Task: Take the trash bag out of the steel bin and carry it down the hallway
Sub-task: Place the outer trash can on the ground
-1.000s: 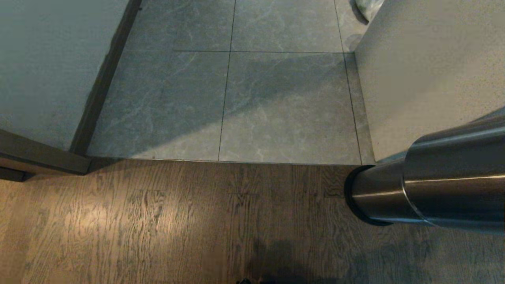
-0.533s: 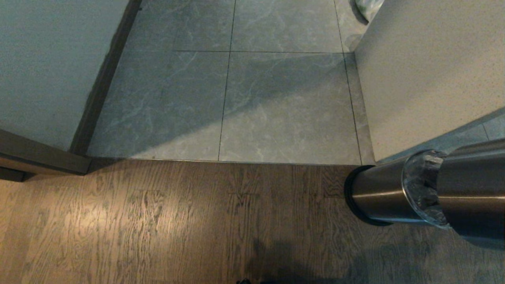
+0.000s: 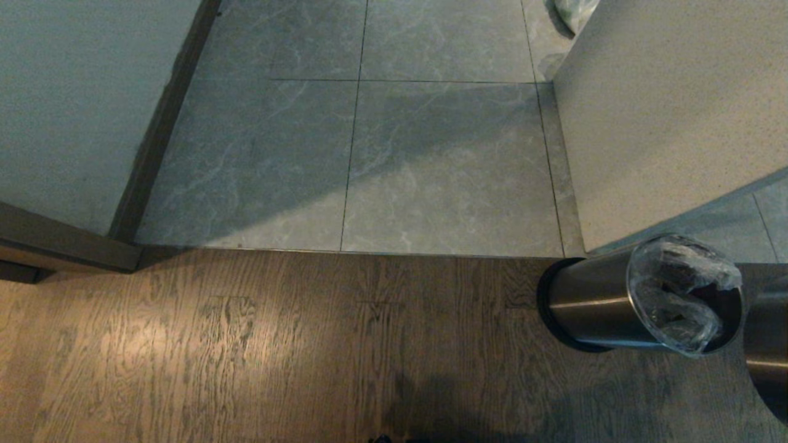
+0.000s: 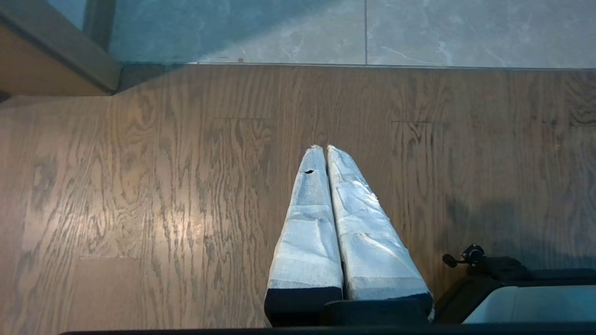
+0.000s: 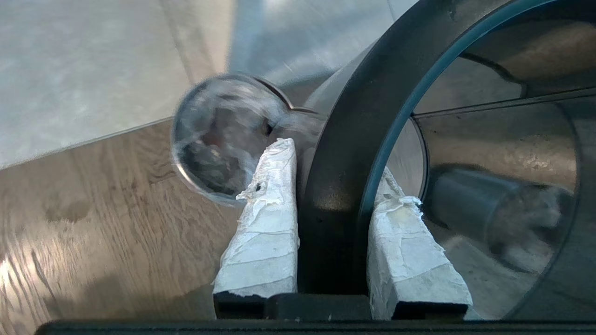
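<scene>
Head view: the steel bin (image 3: 585,307) stands on the wood floor (image 3: 246,344) at four o'clock. The trash bag (image 3: 680,289) sits in its mouth, with the hallway (image 3: 431,154) tiles at twelve and a steel sleeve (image 3: 766,332) at the right edge.

Left wrist view: the left gripper (image 4: 324,149), fingers together, hangs over the planks.

Right wrist view: the right gripper (image 5: 333,160) is clamped on that sleeve's black rim. Lifting out and carrying the bag appear not yet done.

Steel bin (image 3: 585,301): brushed silver, black base. Trash bag (image 3: 677,295): clear, colourless, dark rubbish showing through. Hallway (image 3: 400,154): grey marbled tiles. Wood floor (image 3: 246,357): brown grained planks. Left end effector (image 4: 323,149), right end effector (image 5: 335,160): white wrapping.
</scene>
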You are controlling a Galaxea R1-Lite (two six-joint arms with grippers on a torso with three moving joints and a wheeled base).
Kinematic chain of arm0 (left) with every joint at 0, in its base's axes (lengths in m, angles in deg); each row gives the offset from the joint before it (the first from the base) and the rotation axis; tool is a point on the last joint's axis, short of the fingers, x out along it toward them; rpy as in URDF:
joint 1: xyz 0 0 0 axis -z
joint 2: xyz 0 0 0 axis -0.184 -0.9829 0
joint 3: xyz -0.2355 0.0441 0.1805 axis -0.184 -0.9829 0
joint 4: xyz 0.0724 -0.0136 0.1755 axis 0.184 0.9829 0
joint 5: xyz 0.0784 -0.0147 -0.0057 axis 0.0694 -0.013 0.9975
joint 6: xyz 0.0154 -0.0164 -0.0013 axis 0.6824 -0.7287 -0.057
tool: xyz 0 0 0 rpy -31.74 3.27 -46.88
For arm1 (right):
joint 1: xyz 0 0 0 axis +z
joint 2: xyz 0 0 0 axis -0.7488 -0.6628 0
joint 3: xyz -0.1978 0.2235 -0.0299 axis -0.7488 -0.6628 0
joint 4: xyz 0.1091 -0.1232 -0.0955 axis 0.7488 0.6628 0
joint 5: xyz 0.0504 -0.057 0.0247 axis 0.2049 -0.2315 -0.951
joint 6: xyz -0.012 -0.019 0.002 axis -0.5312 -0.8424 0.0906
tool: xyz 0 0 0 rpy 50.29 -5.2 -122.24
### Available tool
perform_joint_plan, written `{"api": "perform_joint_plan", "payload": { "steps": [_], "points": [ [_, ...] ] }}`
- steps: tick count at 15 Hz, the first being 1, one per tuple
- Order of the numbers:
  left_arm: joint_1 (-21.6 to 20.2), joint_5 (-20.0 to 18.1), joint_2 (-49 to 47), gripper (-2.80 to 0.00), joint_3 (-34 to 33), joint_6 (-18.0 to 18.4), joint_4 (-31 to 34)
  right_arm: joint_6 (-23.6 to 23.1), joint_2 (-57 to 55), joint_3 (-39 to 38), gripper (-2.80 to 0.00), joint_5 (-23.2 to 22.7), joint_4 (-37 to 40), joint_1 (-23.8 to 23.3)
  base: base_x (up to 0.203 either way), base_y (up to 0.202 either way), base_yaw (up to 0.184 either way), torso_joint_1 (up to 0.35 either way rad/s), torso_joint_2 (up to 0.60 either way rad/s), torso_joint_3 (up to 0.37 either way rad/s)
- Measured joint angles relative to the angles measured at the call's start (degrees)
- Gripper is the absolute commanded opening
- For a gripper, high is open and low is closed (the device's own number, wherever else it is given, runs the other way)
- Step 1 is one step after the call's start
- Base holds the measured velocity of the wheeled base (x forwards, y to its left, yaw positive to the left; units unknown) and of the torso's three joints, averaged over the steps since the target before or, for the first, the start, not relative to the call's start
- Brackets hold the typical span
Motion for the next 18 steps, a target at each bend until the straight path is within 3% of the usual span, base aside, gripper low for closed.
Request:
{"api": "perform_joint_plan", "payload": {
  "steps": [3, 6, 14, 18],
  "points": [
    [0.00, 0.00, 0.00, -2.80, 0.00, 0.01, -0.03, 2.76, -2.50, -0.10, -2.80, 2.09, 0.18, -4.62, 0.000, 0.000, 0.000, 0.000, 0.00, 0.000],
    [0.00, -0.02, 0.00, -2.80, 0.00, 0.00, -0.02, 5.14, -6.46, 0.35, -2.80, 5.02, 0.37, -5.83, 0.000, 0.000, 0.000, 0.000, 0.00, 0.000],
    [0.00, 0.00, 0.00, -2.80, 0.00, 0.01, -0.03, 11.93, -20.62, 1.20, -2.80, 4.46, -2.23, -11.64, 0.000, 0.000, 0.000, 0.000, 0.00, 0.000],
    [0.00, -0.02, 0.00, -2.80, 0.00, 0.02, -0.06, 12.33, -27.99, 2.47, -2.80, 4.47, -4.80, -17.72, 0.000, 0.000, 0.000, 0.000, 0.00, 0.000]
  ]
}}
